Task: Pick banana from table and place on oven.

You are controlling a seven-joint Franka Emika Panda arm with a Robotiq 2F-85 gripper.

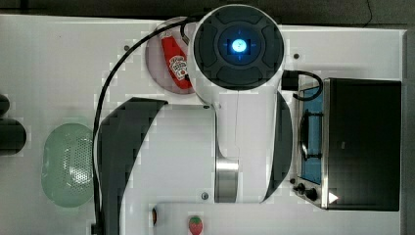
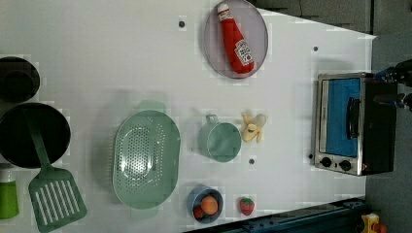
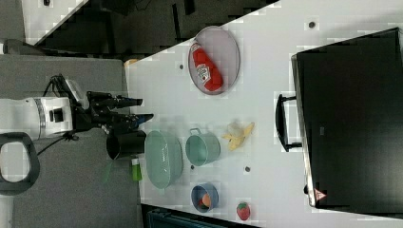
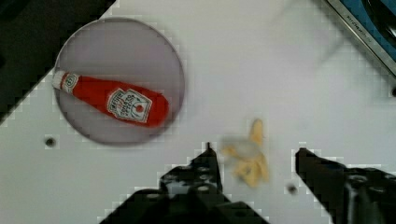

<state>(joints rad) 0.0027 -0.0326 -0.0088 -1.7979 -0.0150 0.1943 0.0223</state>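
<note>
A: Start close in. What does the wrist view give you?

B: The gripper (image 4: 254, 156) has its fingers apart and nothing between them. The banana (image 4: 247, 158) sits in the gap as seen from above, but it is lying on the table (image 4: 280, 84), well below the arm, not touched.

A: Where exactly on the table?

B: In the left view the banana (image 2: 252, 128) is just beside the green cup (image 2: 219, 141), on the side toward the oven (image 2: 352, 124). The right view shows the same, the banana (image 3: 238, 134) between the cup and the oven's door handle.

A: How will it handle?

B: My guess is a light toy, probably soft or hollow, with splayed peel lobes that would bend or slip if pinched. I'd take hold across the thicker middle, where the lobes meet, with the fingers clear of the cup.

A: And farther out?

B: The ketchup bottle (image 2: 235, 39) lies on its plate (image 2: 260, 29), well apart from the banana. The oven's black top (image 3: 351, 118) looks flat and bare, a forgiving place for a light piece.
</note>
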